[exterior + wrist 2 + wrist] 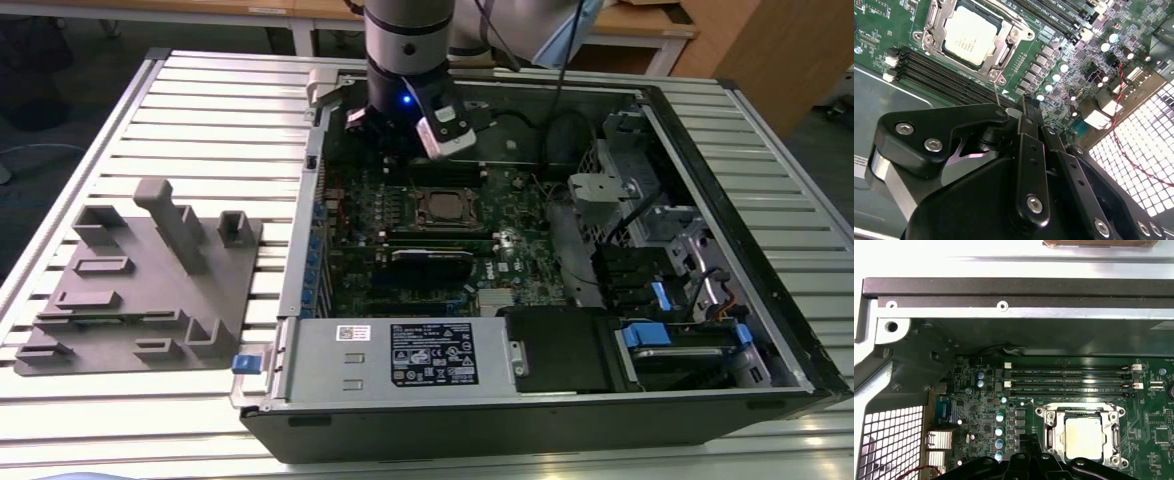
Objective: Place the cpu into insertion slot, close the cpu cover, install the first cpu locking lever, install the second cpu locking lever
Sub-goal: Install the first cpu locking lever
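Fingers (1030, 150) of the end effector (1027, 104) lie together with nothing seen between them, and their black links crowd the foreground of the second wrist view. Just beside the tips a thin silver rod (996, 94) stands up from a corner of the insertion slot (933, 22); whether the tips touch it I cannot tell. The cpu (970, 36) sits flat in that slot. Its silver-grey top shows through the cut-out of the cpu cover (1005, 46), which lies down over its edges. Long black memory slots (944, 75) run along two opposite sides of the slot on the green motherboard (879, 22), one bank lying between the slot and the end effector. A perforated grille (889, 440) in the case wall is close to the end effector on its other side.

In the exterior view the arm (407, 40) reaches down into the open computer case (534, 425), its lower end over the far part of the motherboard, beyond the slot and apart from it. A blue light (404, 100) glows on the wrist and a white module (447, 132) hangs beside it. A grey power supply (400, 352) fills the case's near side. The case lies on a slatted bench (200, 100), with a grey fixture block (147, 270) just beside it on the exterior view's left
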You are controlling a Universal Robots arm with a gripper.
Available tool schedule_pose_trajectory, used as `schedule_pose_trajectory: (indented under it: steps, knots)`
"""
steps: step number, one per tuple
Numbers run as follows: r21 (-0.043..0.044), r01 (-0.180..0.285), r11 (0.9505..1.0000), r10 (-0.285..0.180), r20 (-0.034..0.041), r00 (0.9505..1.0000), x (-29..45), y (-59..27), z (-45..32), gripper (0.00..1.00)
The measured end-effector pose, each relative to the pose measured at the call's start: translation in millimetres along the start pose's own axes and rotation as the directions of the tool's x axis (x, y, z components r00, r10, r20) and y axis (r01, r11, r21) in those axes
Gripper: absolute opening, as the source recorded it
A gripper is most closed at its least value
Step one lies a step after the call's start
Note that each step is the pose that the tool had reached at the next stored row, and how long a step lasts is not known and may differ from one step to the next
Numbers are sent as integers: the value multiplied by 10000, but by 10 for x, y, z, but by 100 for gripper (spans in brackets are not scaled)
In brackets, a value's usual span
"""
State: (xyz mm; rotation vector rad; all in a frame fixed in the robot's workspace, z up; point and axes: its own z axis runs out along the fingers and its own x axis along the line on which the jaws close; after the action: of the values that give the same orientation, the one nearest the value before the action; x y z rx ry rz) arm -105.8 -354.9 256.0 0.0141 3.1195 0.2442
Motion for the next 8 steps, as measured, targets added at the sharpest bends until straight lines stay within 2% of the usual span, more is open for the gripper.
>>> schedule_pose_trajectory:
  steps: [2,8]
  knots:
    - [-30,-1,10000,1,-2,10000,3,0,1,11]
    - [-43,0,10000,0,-1,10000,6,-1,3,11]
